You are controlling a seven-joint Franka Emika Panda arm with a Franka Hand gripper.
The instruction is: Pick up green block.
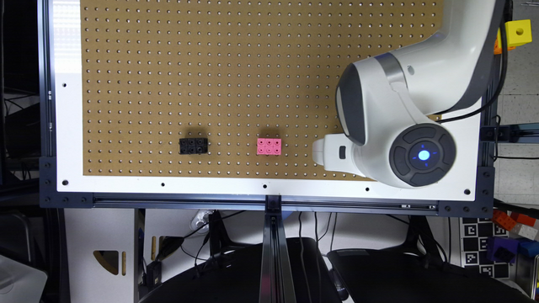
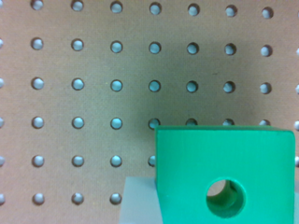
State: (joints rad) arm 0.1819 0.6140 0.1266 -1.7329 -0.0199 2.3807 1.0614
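The green block (image 2: 224,172) is a bright green cube with one round hole in its face. It sits very close in the wrist view, on or just over the brown pegboard (image 2: 93,102), and casts a dark shadow across it. In the exterior view my gripper (image 1: 323,153) is the white part past the wrist, low over the pegboard's front right area. It is just to the exterior view's right of a pink brick. The arm covers the spot below it.
A pink studded brick (image 1: 269,146) and a black studded brick (image 1: 193,146) lie on the pegboard (image 1: 210,63) near its front edge. A yellow cube with a hole (image 1: 518,33) sits off the board at the far right. Loose coloured blocks (image 1: 511,235) lie below the table's right corner.
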